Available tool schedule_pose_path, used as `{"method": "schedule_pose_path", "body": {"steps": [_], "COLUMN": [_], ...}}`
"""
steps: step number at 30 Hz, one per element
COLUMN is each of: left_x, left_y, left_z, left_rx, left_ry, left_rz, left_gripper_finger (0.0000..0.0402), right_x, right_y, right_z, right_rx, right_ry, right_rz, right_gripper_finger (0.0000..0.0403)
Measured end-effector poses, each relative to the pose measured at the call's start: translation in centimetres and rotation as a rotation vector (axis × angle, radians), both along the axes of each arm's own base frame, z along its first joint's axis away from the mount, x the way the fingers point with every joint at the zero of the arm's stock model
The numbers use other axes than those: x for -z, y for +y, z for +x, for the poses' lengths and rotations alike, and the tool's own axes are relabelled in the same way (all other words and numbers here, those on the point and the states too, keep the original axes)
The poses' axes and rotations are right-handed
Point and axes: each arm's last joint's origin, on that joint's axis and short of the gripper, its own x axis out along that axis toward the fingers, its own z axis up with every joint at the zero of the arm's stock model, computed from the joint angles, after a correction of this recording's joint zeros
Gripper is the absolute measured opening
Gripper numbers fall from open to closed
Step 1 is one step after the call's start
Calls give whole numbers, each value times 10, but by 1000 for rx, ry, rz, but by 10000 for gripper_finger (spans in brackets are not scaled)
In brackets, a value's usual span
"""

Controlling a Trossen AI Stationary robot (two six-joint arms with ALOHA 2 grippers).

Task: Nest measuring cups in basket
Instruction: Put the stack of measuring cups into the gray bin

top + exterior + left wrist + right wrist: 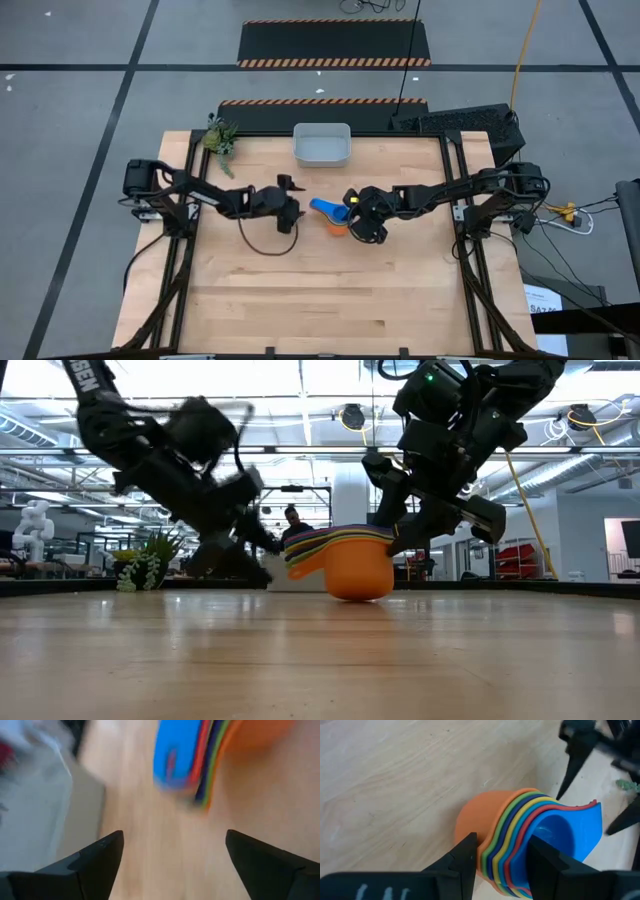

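Pale wooden table (pixel 320 290), grey taped floor (pixel 70 120), open workshop behind

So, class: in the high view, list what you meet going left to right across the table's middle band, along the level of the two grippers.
left gripper, open → stack of nested measuring cups → right gripper, shut on the stack's rims.

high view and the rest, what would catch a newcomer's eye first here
The bright stack of nested measuring cups, orange outermost and blue innermost, sits mid-table with the right gripper shut on its rim. The left gripper waits open beside the stack's handles. The pale basket stands at the table's far edge.
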Motion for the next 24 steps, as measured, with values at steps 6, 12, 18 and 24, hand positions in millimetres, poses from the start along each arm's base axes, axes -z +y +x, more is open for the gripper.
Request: {"method": "schedule_pose_path", "body": {"steps": [6,12,18,24], "left_x": [-8,-7,-7,-2], "left_y": [-19,-24,-24,-10], "left_z": [2,1,1,2], "left_rx": [69,65,59,36], "left_ry": [-118,-85,-89,-88], "left_rz": [112,199,186,185], "left_gripper_finger": [374,374,374,374], "right_x": [6,8,7,7], "right_y": [-4,-4,-4,-4], "right_z": [-3,-4,-3,-3], "right_rx": [97,150,180,191], "right_ry": [-34,-78,-90,-93], "right_rz": [81,140,176,189], "right_gripper_finger": [121,121,121,121]}}
